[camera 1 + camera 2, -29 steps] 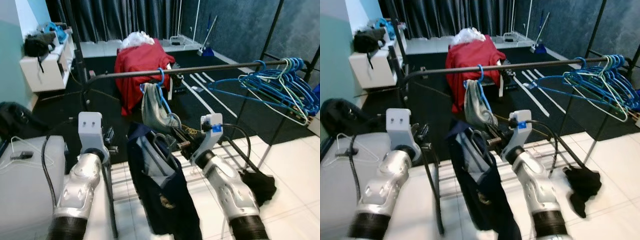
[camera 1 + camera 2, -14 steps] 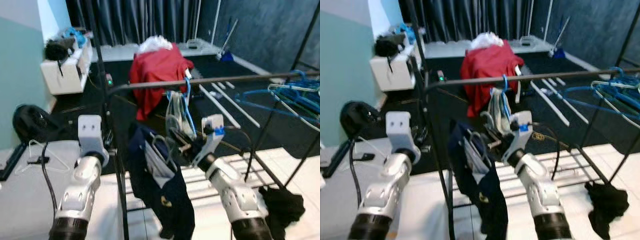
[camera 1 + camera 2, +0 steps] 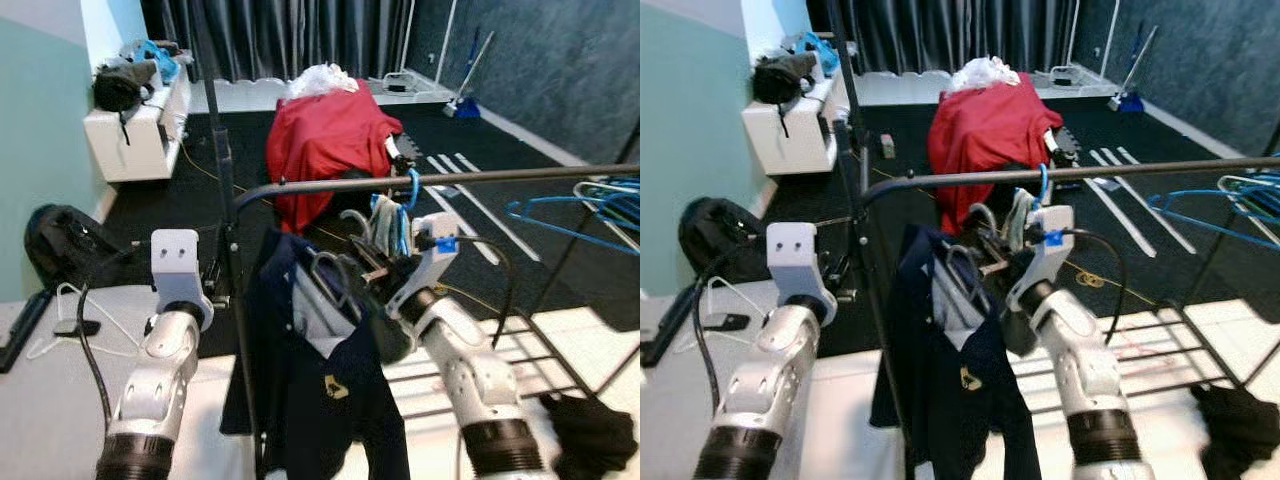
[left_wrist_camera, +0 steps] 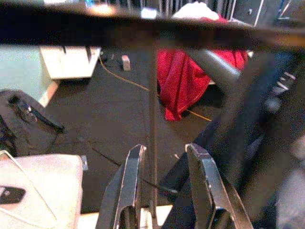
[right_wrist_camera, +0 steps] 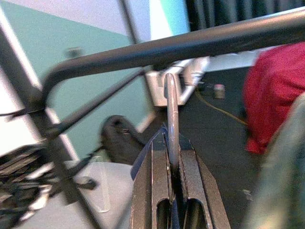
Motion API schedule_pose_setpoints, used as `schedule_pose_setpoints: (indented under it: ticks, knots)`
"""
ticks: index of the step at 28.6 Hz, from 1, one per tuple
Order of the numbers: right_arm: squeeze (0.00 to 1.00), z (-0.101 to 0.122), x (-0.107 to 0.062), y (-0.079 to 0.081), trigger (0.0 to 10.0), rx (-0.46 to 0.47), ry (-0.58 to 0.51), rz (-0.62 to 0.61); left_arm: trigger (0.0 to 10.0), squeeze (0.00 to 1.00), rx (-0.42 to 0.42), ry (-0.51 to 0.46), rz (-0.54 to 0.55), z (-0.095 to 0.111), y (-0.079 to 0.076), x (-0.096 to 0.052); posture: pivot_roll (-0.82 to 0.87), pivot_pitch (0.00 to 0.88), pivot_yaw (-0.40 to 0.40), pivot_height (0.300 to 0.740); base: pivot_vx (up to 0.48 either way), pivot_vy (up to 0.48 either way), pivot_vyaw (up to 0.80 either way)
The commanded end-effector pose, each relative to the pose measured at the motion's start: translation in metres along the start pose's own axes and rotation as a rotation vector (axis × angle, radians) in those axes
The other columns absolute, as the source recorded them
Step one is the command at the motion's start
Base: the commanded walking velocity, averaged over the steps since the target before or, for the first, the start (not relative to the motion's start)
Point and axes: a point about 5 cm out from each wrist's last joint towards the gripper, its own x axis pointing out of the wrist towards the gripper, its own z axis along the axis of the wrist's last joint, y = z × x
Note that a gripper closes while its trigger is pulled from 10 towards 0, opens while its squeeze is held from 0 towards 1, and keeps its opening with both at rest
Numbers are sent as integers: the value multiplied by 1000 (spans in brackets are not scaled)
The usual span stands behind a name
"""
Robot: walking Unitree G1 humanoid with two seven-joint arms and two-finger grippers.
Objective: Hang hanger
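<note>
My right gripper (image 3: 360, 268) is shut on the silver hook (image 5: 170, 102) of a hanger that carries a navy jacket (image 3: 322, 385). The hook's top sits just under the black clothes rail (image 3: 480, 178), near its bent left end. The jacket hangs down behind the rack's upright post (image 3: 232, 300). On the rail just right of my gripper hangs a blue hanger (image 3: 410, 195) with a grey garment (image 3: 384, 216). My left gripper (image 4: 164, 150) is open and holds nothing, level with the upright post to the left.
A bunch of blue hangers (image 3: 600, 205) hangs at the rail's right end. Behind the rack stands something draped in red cloth (image 3: 325, 135). A white table (image 3: 50, 400) with a white hanger (image 3: 75, 310) lies at left. A black cloth (image 3: 590, 440) lies on the floor.
The whole picture has shifted as the camera moved. My right gripper has come up with the hanger and jacket, so the hook now lies closer under the rail.
</note>
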Motion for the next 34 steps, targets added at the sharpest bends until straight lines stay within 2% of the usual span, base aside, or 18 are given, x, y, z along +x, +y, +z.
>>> schedule_pose_setpoints:
  ticks: [1,15,26,34]
  knots:
    - [0,16,7,2,10000,-32,-65,-9,10000,0,3,6,-35,-3,-6,-1,-69,34,-18,740,0,0,0]
    - [0,21,10,1,10000,-42,-72,-27,10000,0,12,-1,-47,-2,-8,-1,-67,38,-14,740,0,0,0]
    - [0,32,15,4,10000,-168,-105,-22,10000,0,25,-12,-92,0,-10,-1,-62,27,-8,740,0,0,0]
    - [0,31,16,11,10000,-197,-106,1,10000,0,37,-12,-111,-1,-12,-2,-59,18,-10,740,0,0,0]
